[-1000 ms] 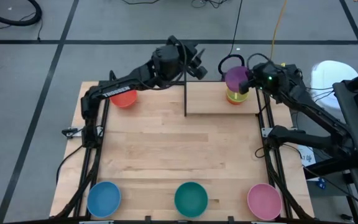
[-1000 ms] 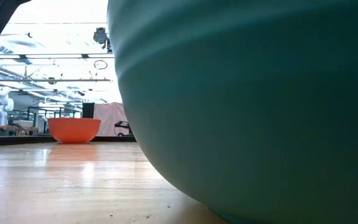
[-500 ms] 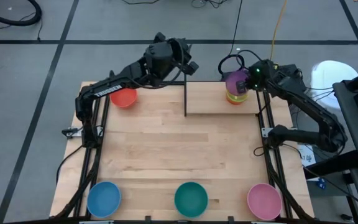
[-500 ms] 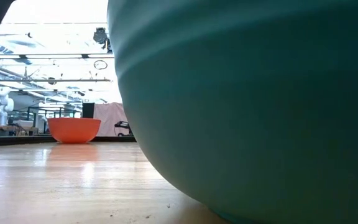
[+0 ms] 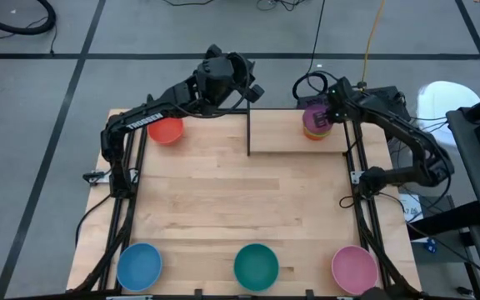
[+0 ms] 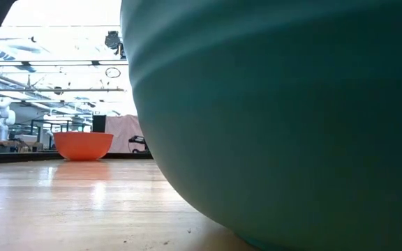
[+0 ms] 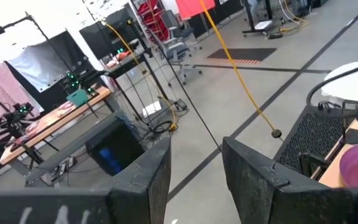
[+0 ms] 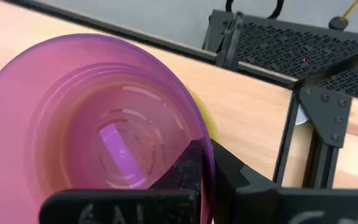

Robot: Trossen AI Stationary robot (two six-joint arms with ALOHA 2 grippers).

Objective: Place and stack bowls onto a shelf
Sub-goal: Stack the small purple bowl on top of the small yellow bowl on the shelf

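A purple bowl (image 8: 104, 118) is at the top of a stack on the shelf (image 5: 286, 137), over a yellow bowl (image 8: 205, 121). My right gripper (image 8: 207, 155) is shut on it at the shelf's far right (image 5: 327, 112). My left gripper (image 7: 194, 177) is open and holds nothing; it hangs high by the tall black post (image 5: 248, 125), beyond the table's far edge (image 5: 252, 87). A red-orange bowl (image 5: 166, 130) rests on its base at the far left of the tabletop. My right gripper pinches the purple bowl's rim (image 8: 197, 127) on the side nearest the table's right edge, one finger (image 8: 185, 171) inside the bowl and one outside. The fingers slant down from above and from the right. The bowl is upright over the yellow bowl; whether it rests there I cannot tell.
Blue (image 5: 139, 265), teal (image 5: 256, 265) and pink (image 5: 354, 268) bowls stand in a row at the table's near edge. The teal bowl (image 6: 278, 118) fills most of the low view. The middle of the tabletop (image 5: 240, 200) is bare wood.
My right gripper has come down toward the shelf, tipping its fingers further downward, and has carried the purple bowl down onto or just above the stack. The bowl has gone from tilted to upright. My left gripper has shifted a little toward the table's left.
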